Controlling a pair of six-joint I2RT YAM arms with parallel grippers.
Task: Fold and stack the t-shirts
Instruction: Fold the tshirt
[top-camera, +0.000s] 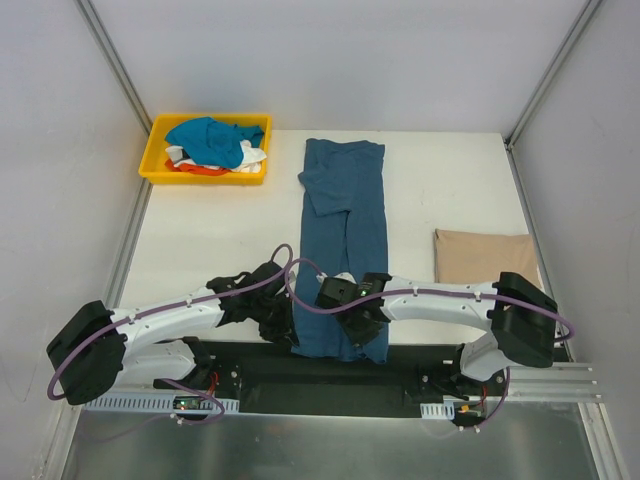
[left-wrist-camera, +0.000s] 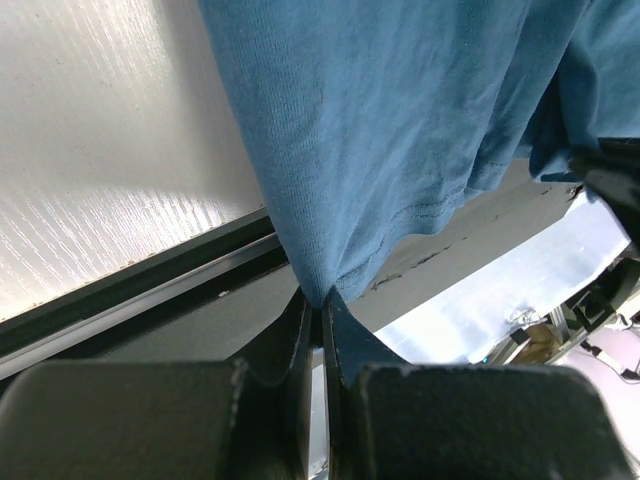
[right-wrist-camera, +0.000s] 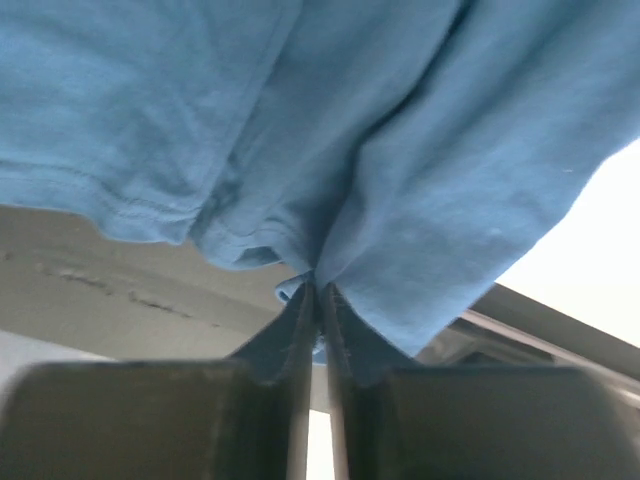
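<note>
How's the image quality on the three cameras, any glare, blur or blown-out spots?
Top external: even light, sharp, no glare. Left wrist: streaky glare on the table, teal t-shirt weave crisp. Right wrist: the same shirt slightly soft, bright patch at right blown out to white.

Left tool (left-wrist-camera: 322, 303) and right tool (right-wrist-camera: 318, 290) sit close together, both pinched closed.

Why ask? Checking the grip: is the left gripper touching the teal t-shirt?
Touching. The left wrist view shows the left gripper pinching a hem corner of the teal t-shirt.
</note>
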